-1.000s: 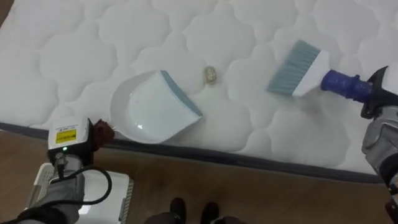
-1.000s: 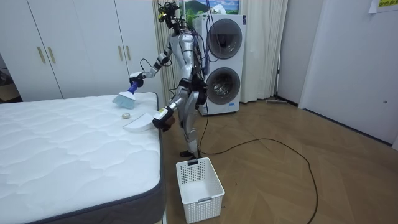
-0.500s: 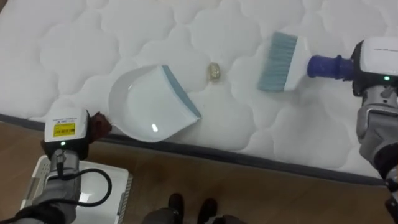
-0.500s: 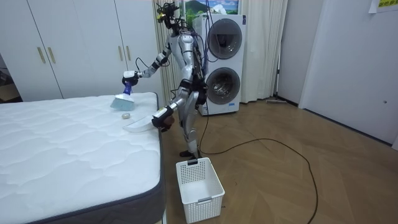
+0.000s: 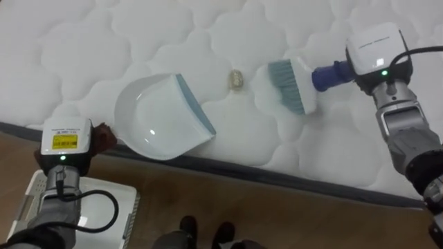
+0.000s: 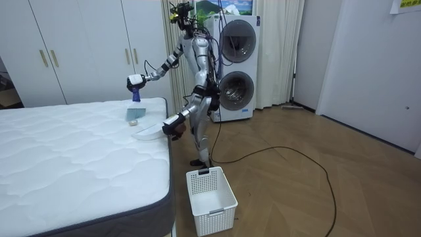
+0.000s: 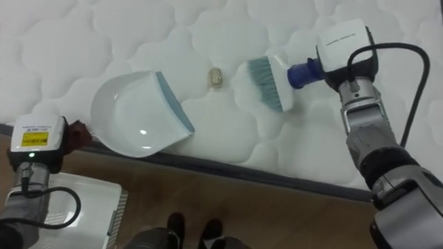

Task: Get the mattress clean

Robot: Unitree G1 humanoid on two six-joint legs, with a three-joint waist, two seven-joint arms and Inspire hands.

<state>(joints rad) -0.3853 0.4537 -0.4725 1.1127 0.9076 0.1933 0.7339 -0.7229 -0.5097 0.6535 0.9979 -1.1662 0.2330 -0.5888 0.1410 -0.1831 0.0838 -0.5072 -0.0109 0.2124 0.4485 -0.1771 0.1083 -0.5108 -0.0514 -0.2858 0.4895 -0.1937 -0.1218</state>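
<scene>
A white basket [image 5: 128, 207] sits on the wood floor, nearer than the dustpan [image 5: 163, 117] and to its left. Above the basket, the left hand [image 5: 104, 136] is at the dustpan's back end. Most of it lies under the wrist box, but dark fingers show curled there, gripping the dustpan.

The dustpan is white with a blue lip. It lies at the near edge of the bed [image 5: 138, 41], its rounded back reaching past the dark side band. The lip faces right and away, toward the middle of the quilted top.

A small pale scrap [image 5: 237, 78] lies on the bed just beyond the dustpan's lip and apart from it. Right of the scrap, farther from the dustpan, is the brush [image 5: 291, 84]. Its teal bristles are turned toward the scrap, and whether they touch the quilt cannot be told. The blue handle runs right, under the wrist box of the right hand [image 5: 367, 55], so that hand's grip cannot be told.

In the room view the robot stands upright at the bed's side by the dustpan, right arm stretched out over the bed. Far behind the dustpan, two stacked washers [image 6: 235, 69] stand against the wall.
</scene>
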